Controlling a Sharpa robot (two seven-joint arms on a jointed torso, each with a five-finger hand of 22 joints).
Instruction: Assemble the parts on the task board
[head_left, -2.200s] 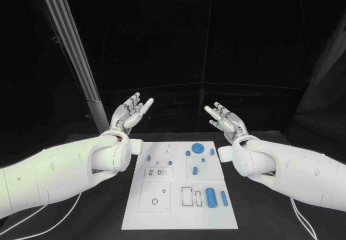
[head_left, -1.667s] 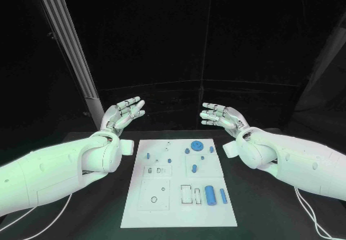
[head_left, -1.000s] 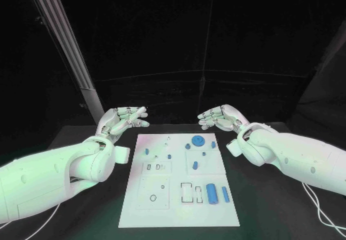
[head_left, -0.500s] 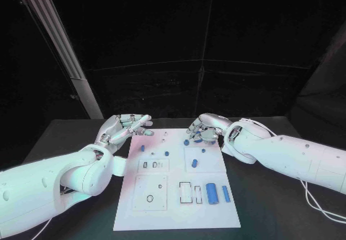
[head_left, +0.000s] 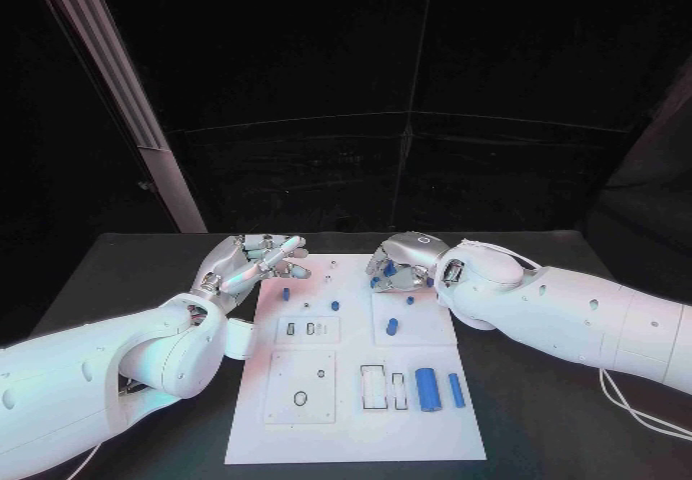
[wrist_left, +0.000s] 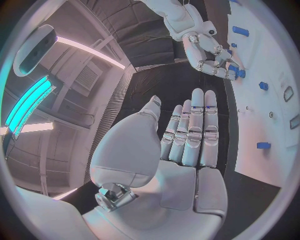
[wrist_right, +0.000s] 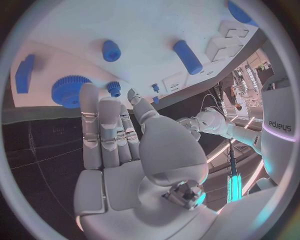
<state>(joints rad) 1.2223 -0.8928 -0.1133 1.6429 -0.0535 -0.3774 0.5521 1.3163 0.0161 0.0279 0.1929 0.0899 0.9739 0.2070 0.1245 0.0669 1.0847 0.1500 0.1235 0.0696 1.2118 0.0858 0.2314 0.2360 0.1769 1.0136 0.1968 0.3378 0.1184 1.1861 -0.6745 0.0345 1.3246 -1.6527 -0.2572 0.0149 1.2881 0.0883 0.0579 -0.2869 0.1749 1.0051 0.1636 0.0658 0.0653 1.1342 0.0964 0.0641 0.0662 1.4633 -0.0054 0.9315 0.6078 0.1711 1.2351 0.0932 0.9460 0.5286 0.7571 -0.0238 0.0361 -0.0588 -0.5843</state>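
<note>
Right wrist view: blue gear (wrist_right: 67, 90) before right hand (wrist_right: 115, 145); head view hides it

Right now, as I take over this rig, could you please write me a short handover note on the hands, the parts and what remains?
Left robot hand: open, holding nothing, at the far left corner of the task board.
Right robot hand: fingers curled down over the blue gear at the board's far end; whether it touches or grips it cannot be told.
Parts: small blue pieces spread over the far half; a large blue cylinder and a slimmer blue bar lie near the right edge, beside empty rectangular slots.
Done: nothing visibly assembled. Left: all of it.
</note>
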